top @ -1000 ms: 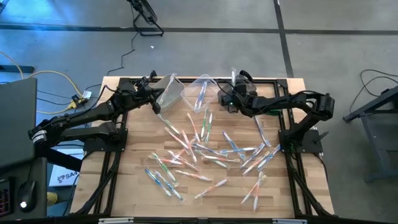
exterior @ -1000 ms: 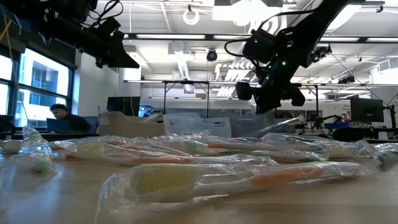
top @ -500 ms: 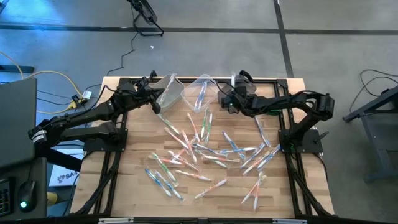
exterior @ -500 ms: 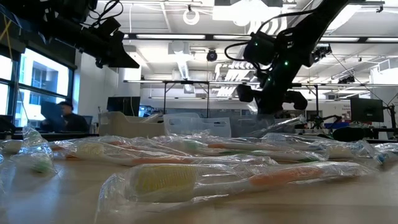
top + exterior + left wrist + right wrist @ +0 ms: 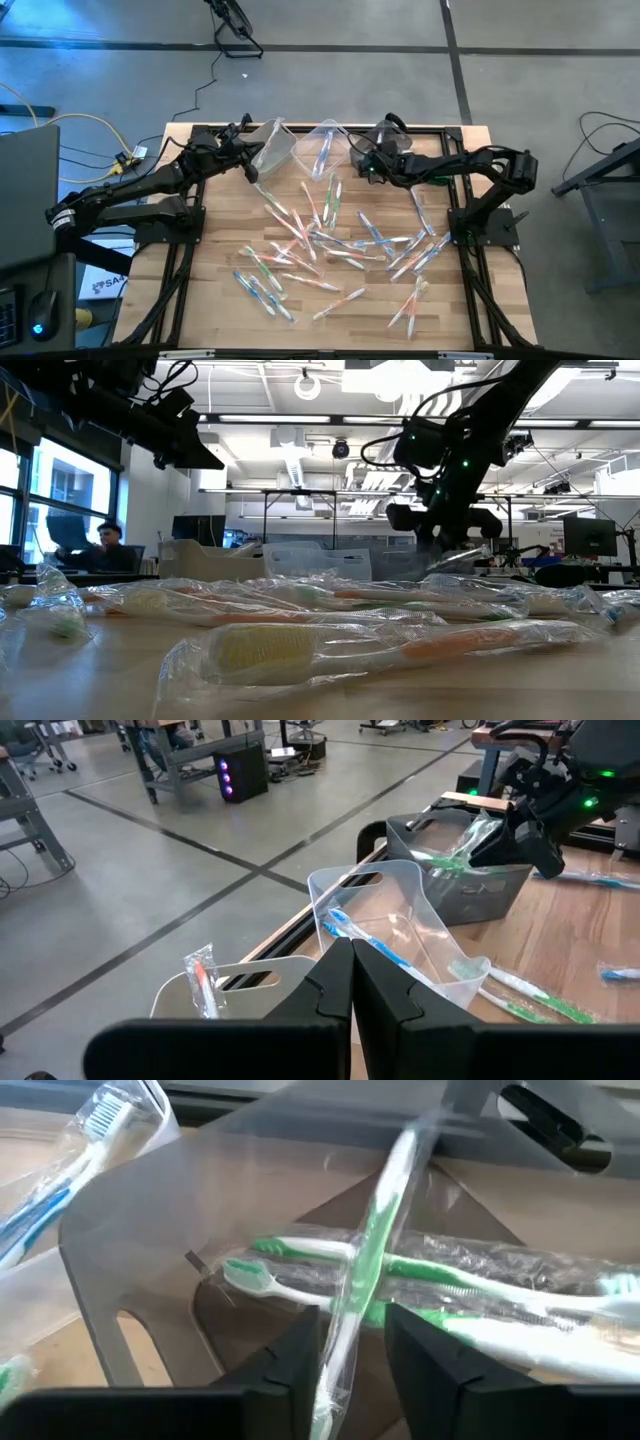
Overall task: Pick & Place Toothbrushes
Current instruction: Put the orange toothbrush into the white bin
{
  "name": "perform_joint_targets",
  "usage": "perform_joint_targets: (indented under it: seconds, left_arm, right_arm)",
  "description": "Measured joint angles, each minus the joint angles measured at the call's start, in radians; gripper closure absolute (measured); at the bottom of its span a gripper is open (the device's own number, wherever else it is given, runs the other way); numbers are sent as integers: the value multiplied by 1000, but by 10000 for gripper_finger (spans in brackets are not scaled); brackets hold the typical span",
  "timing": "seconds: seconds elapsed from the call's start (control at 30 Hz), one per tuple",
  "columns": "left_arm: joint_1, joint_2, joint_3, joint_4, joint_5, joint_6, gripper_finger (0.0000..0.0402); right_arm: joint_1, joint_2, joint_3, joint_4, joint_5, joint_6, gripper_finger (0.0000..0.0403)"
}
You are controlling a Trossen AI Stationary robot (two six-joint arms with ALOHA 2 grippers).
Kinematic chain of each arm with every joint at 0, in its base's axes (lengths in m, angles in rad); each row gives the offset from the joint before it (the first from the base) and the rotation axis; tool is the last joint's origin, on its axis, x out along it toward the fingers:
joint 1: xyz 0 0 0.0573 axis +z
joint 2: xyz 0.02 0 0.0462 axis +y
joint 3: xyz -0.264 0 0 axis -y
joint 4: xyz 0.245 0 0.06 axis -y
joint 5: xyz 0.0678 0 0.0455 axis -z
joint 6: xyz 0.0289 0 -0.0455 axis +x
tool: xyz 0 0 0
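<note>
Wrapped toothbrushes (image 5: 330,245) litter the wooden bench (image 5: 215,305) as two arms work at its far edge.

The right end effector (image 5: 355,1355) hangs over the grey bin (image 5: 150,1245), fingers parted, a green toothbrush (image 5: 375,1230) standing loosely between them above others inside; the left end effector (image 5: 350,982) waits by the clear bins (image 5: 400,910), fingers pressed together, empty.

- No readable text, brand, number or sign is being shown in any of the views except the high view.
- Lettering is being glimpsed on a white sheet (image 5: 104,285) lying on the floor beside the counter (image 5: 215,300) in the high view, but it can only be partly read, starting with "SA", and the rest is too small to be read.
</note>
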Motion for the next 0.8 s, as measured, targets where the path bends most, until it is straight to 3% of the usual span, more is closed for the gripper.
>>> perform_joint_targets:
  seconds: [0.17, 0.4, 0.8]
  left_arm:
    - [0, 0, 0, 0, 0, 0, 402]
    - [0, 0, 0, 0, 0, 0, 402]
    - [0, 0, 0, 0, 0, 1, 402]
  right_arm:
    - [0, -30, 2, 16, 31, -33, 270]
    - [4, -138, 1, 41, 20, -160, 309]
    - [33, -328, 1, 43, -311, -489, 385]
